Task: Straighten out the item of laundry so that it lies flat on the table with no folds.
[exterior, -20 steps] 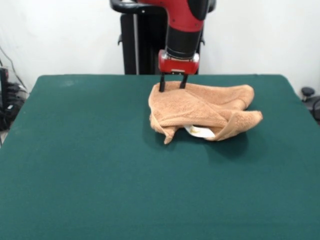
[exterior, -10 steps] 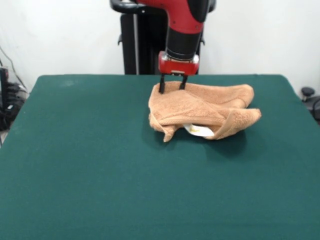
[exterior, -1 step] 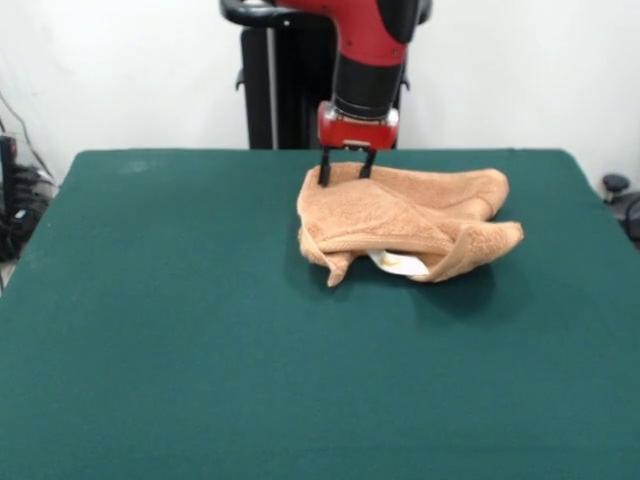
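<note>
The two black fingers [exterior, -1 step: 324,172] pointed straight down fully open, their tips planted at the far left corner of the towel [exterior, -1 step: 400,220]. They were not pinching the cloth. Midway between those tips sat the gripper [exterior, -1 step: 345,175], hanging under a red block on the wrist, and above that rose the red and black arm [exterior, -1 step: 368,60], coming down near-vertical from the top.

The towel, a light orange-tan terry piece, lay bunched and folded over itself on the green bench [exterior, -1 step: 180,330], toward the far side and a little right of centre. Its upper layer ran from the fingers out to the right in a broad hump. At the front, a thick edge was rolled over, ending in a blunt point at the right. On the left front, a corner drooped down to a small tip touching the cloth surface. Peeking out from under the rolled front edge was a small white label [exterior, -1 step: 398,263].

Behind the bench stood the black pedestal [exterior, -1 step: 285,90] against a white wall [exterior, -1 step: 520,70].
</note>
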Controlling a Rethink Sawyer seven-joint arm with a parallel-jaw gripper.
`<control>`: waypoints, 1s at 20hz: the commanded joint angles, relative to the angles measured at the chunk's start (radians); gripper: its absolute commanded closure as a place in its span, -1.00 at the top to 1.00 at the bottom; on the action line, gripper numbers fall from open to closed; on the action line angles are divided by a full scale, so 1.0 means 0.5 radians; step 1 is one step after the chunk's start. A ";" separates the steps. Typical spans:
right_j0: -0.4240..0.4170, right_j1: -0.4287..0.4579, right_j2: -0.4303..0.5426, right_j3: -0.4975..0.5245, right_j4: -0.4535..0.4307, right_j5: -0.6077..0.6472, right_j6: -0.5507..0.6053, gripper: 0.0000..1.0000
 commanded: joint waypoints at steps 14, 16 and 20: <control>-0.040 -0.045 0.089 -0.022 0.014 -0.091 0.420 1.00; -0.041 -0.026 0.095 -0.024 0.011 -0.113 0.425 1.00; -0.043 -0.022 0.093 -0.020 0.004 -0.124 0.425 1.00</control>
